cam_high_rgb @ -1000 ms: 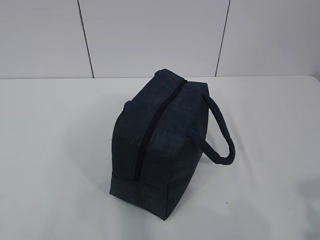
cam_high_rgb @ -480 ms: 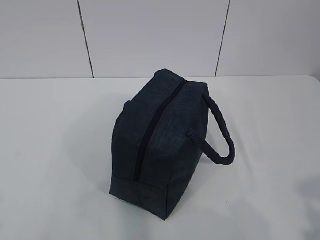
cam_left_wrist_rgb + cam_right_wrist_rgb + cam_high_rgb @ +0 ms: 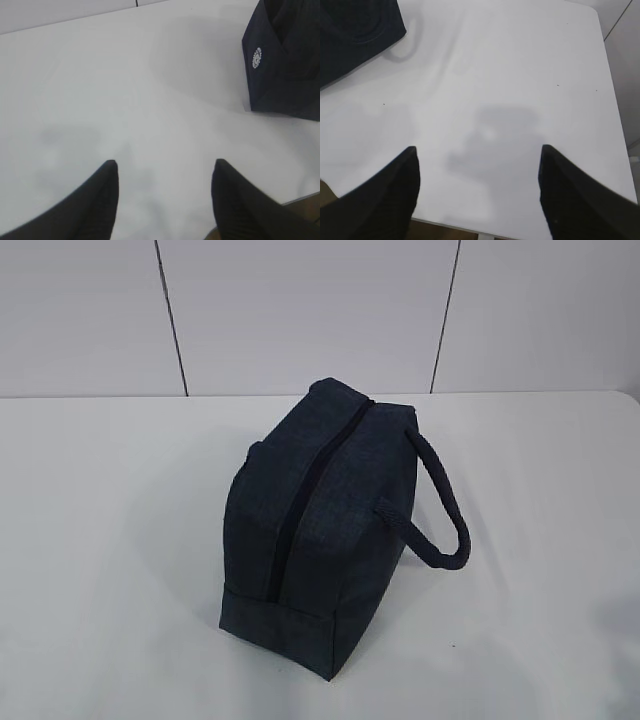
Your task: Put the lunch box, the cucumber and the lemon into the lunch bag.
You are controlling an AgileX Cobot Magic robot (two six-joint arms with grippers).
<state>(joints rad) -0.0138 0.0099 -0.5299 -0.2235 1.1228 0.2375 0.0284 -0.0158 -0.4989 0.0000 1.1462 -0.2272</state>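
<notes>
Below the left wrist camera, the left pincer (image 3: 165, 197) stands with its two dark fingers spread apart and nothing between them, only bare white desk (image 3: 125, 90). Beyond it, up at the right edge of that view, a corner of the lunch bag (image 3: 285, 65) shows, with a small white round emblem (image 3: 257, 57) on its dark cloth. The right pincer (image 3: 479, 192) is spread wider, likewise with nothing in it, hanging above the desk near its front edge; the bag fills the upper left corner of that view. From the exterior camera the navy lunch bag (image 3: 320, 510) stands upright mid-desk, its zipper (image 3: 300, 505) running along the top and looking closed, one looped handle (image 3: 440, 510) drooping to the right. Neither arm appears in that view.
</notes>
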